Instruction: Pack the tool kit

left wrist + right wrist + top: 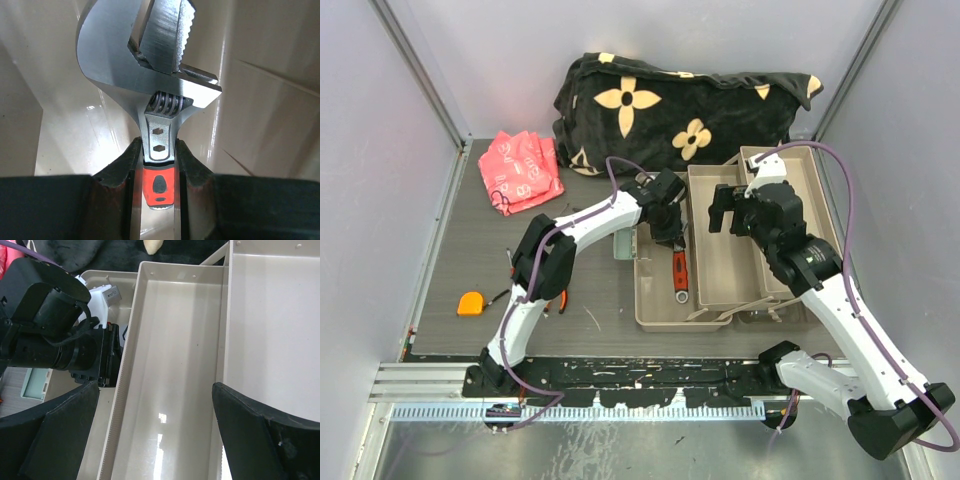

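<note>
Top: mid-step, wrench (680,280) into toolbox (655,312). My left claw (668,235) at its neck, right claw (728,215) over middle tray (720,265). Stray tape measure (470,303) out on surface (460,250), likely next.
Left wrist: claw clamped on wrench neck; red grip, steel head. Next I reckon: let go, lift clear.
Right wrist: claw spread wide, empty.

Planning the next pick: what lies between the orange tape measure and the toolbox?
Top view: the left arm crosses between tape measure and toolbox, a red-handled tool partly hidden by it.
</note>
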Controlling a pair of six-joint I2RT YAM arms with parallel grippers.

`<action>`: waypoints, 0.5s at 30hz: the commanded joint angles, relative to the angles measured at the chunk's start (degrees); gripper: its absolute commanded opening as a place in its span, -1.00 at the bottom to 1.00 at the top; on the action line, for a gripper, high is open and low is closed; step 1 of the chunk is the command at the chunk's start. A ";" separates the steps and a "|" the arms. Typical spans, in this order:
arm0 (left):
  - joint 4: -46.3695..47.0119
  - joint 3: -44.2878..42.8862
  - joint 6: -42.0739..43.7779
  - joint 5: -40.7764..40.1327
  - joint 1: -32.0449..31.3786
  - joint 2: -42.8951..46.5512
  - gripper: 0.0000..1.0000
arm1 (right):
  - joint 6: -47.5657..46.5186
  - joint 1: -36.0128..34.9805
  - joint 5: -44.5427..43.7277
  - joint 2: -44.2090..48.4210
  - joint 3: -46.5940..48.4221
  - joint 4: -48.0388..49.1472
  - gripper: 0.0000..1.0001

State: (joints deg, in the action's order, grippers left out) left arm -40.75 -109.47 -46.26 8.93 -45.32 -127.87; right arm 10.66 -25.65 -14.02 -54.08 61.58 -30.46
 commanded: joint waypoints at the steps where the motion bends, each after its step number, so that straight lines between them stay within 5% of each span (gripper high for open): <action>1: 3.25 -4.21 -0.49 -0.49 -0.23 1.77 -0.70 | -0.79 0.19 -1.27 0.83 0.19 2.17 1.00; 9: 2.19 -3.50 -0.58 -0.97 -0.28 2.41 -0.30 | -0.03 0.25 -0.84 0.88 0.02 2.44 1.00; 15: 2.04 -3.32 -0.84 -0.77 -0.27 3.25 -0.24 | 0.00 0.25 -1.06 1.10 0.20 2.27 1.00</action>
State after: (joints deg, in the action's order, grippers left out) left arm -40.82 -110.17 -46.46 7.79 -45.36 -129.10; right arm 10.68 -25.65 -14.13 -54.11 61.10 -30.46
